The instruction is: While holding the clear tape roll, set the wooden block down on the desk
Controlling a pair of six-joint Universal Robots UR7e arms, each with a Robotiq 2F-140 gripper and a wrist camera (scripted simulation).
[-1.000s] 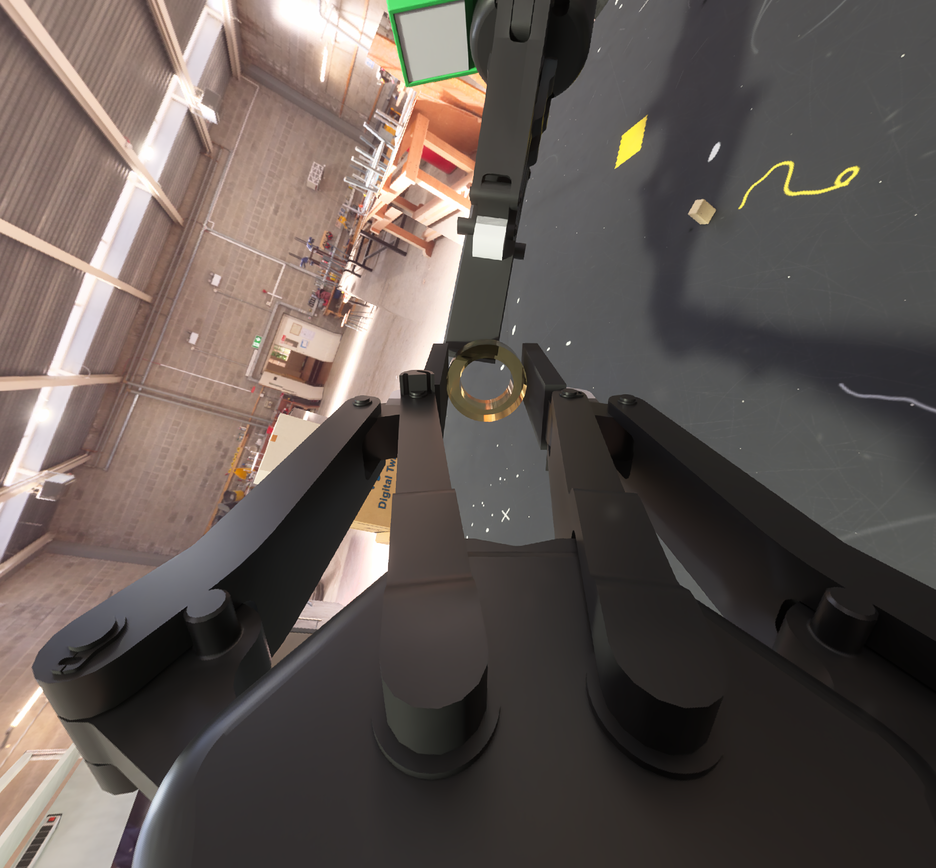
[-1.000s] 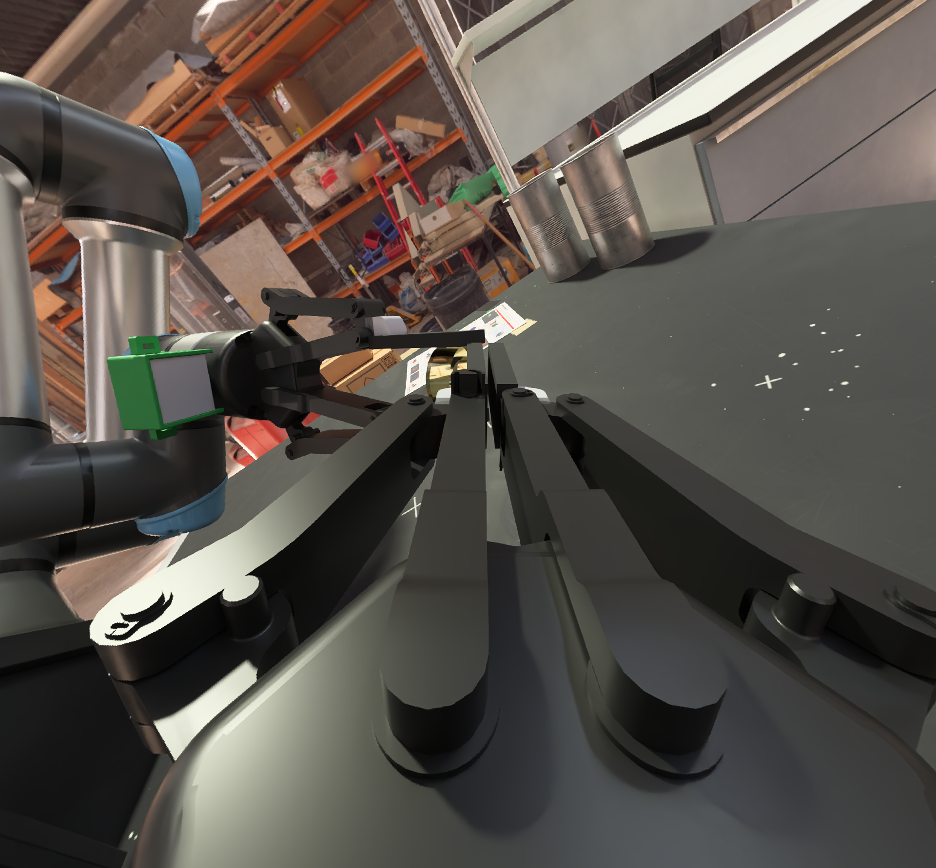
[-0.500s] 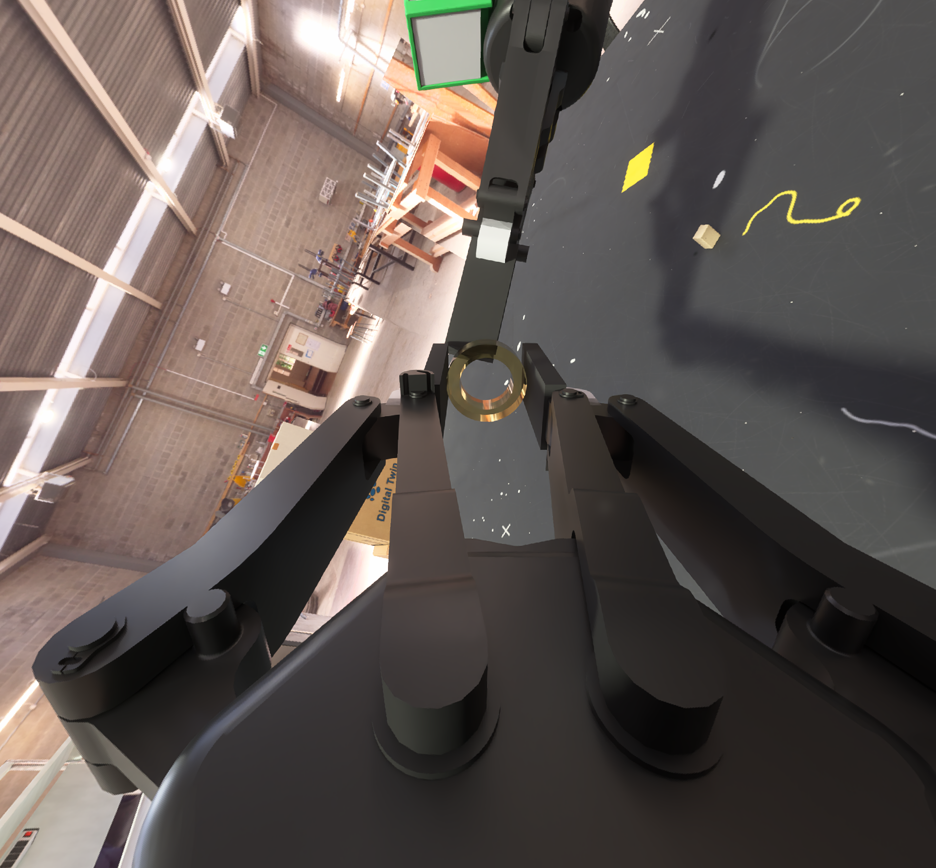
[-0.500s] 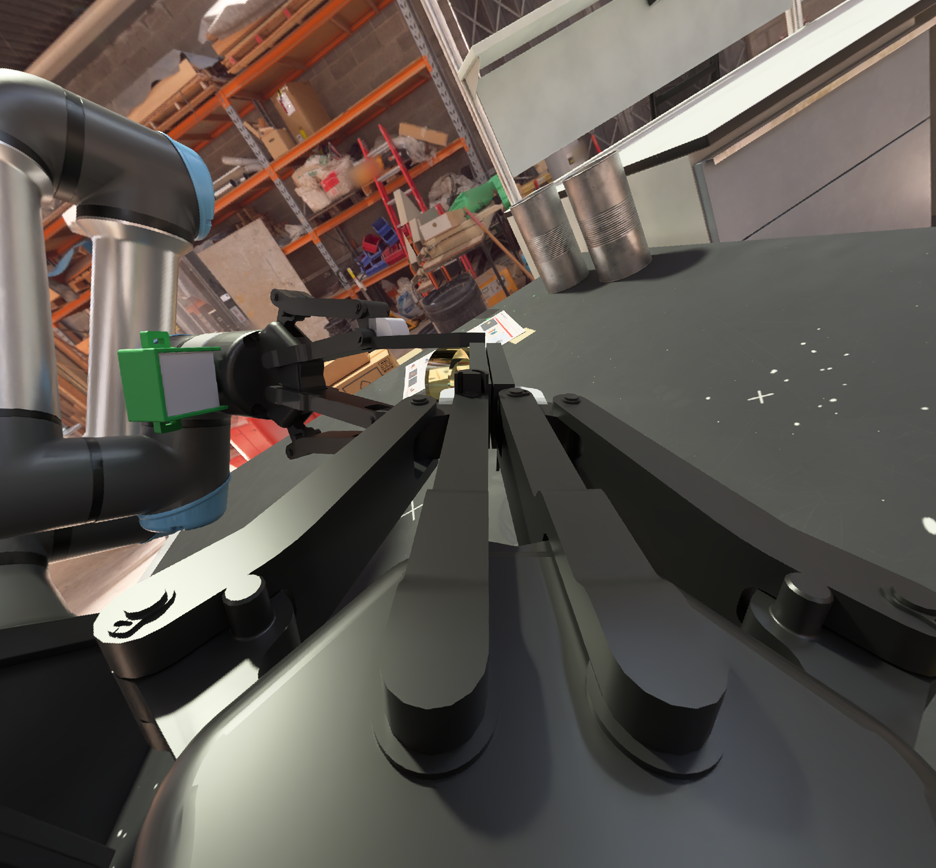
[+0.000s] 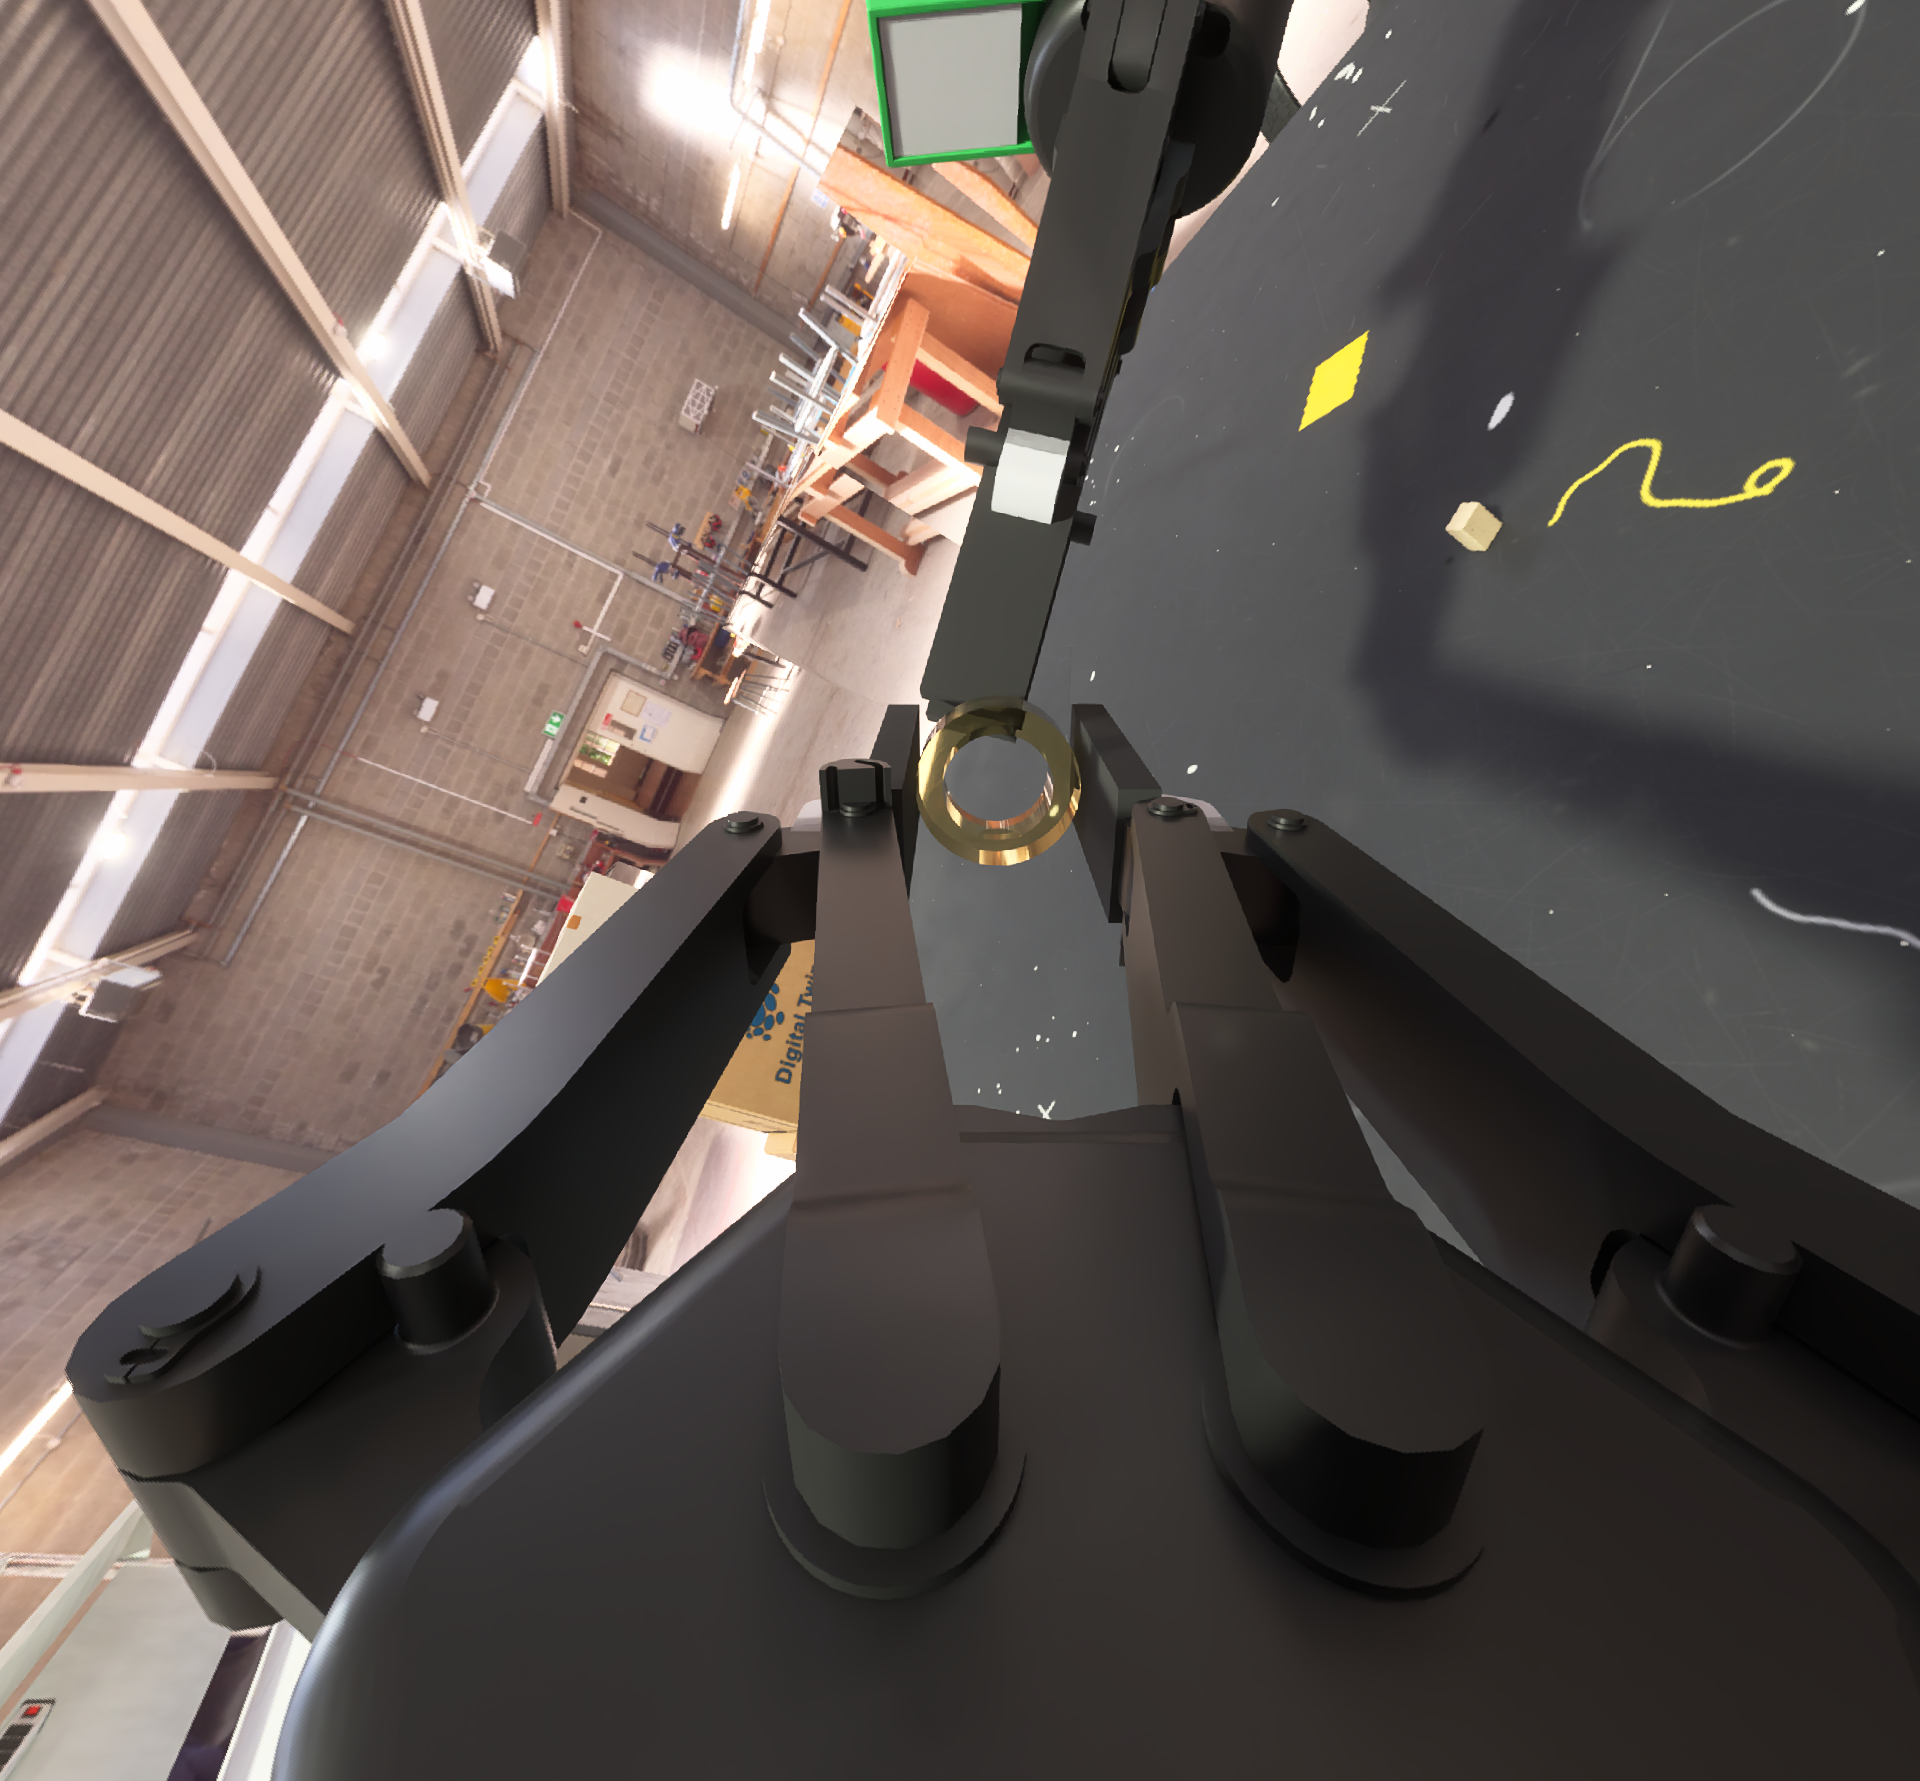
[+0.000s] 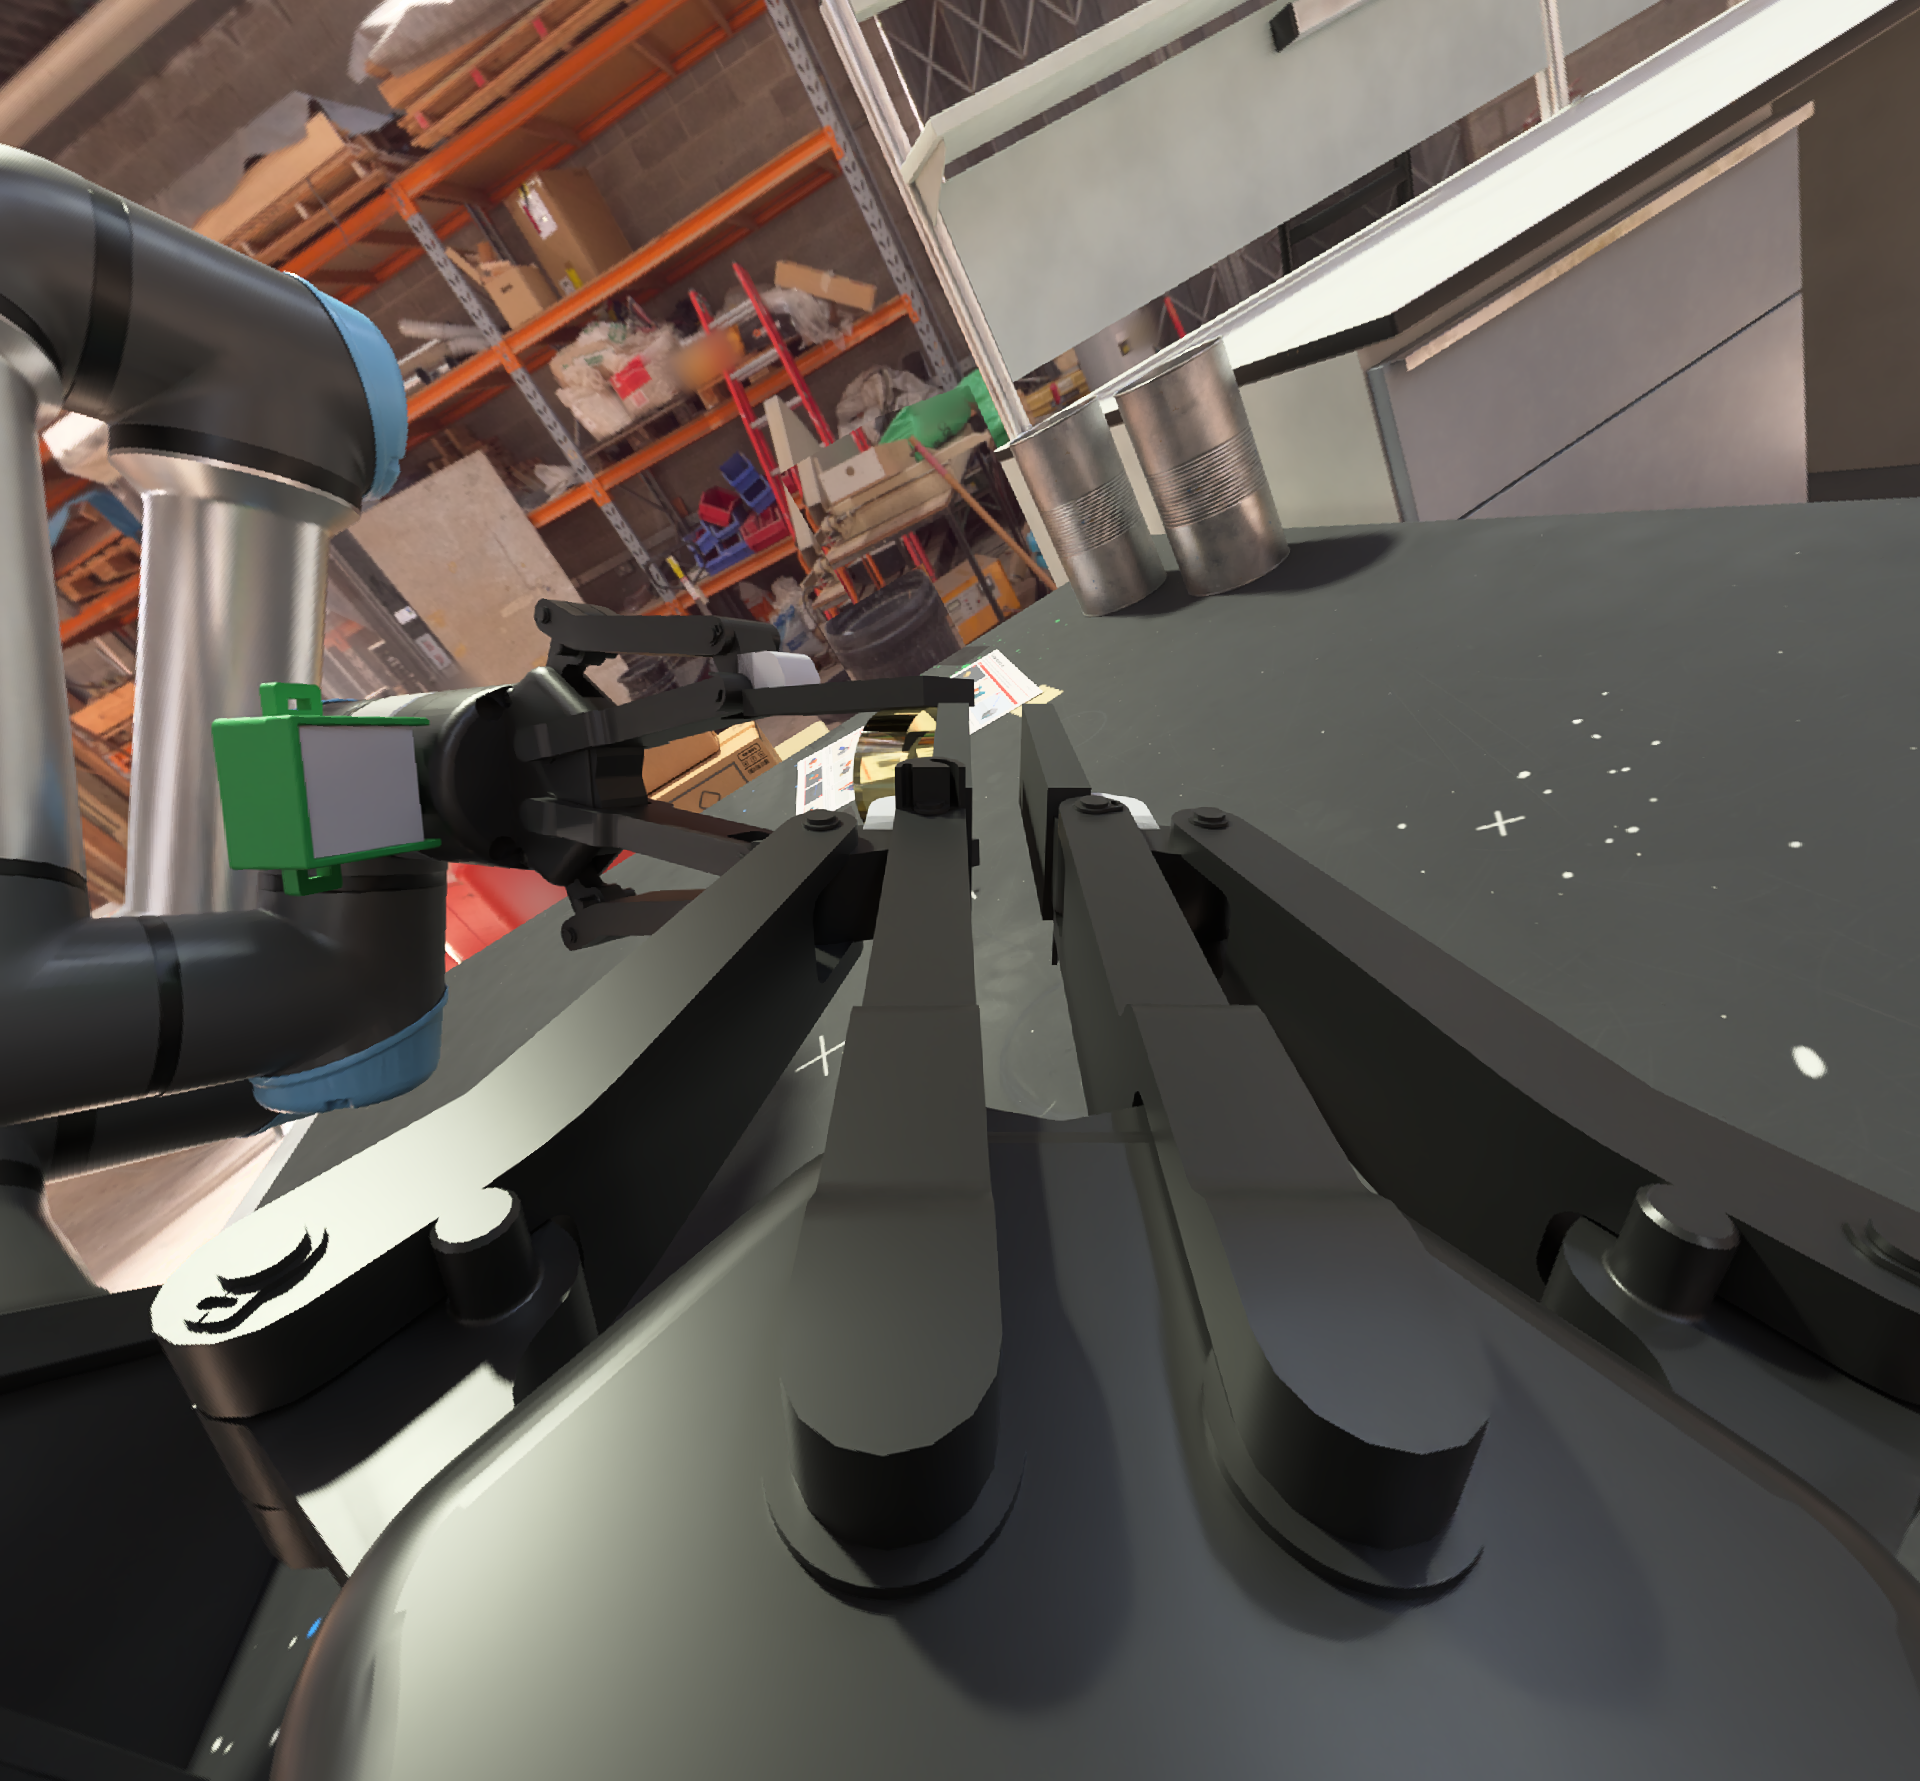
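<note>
In the left wrist view, the left gripper [image 5: 997, 775] has its two fingers closed to about the width of the clear tape roll [image 5: 995, 843] and pinches it by the sides, in the air over the edge of the desk [image 5: 1558, 796]. The wooden block [image 5: 1473, 524] lies on the desk, well apart, near a yellow string [image 5: 1662, 484] and a yellow square note [image 5: 1335, 378], so I judge this step as done. The right gripper [image 5: 982, 682] comes from above, and its tip is touching or nearly touching the top of the roll. This is the danger: a small push there can turn the roll or slide it out of the pinch. In the right wrist view, the right gripper shows only a narrow gap between its pads, with nothing inside. The roll is half hidden behind its finger, so I cannot tell the clearance. If the right gripper retreats sideways, it can strike the left fingers. Two metal cans [image 6: 1153, 505] stand far away.
</note>
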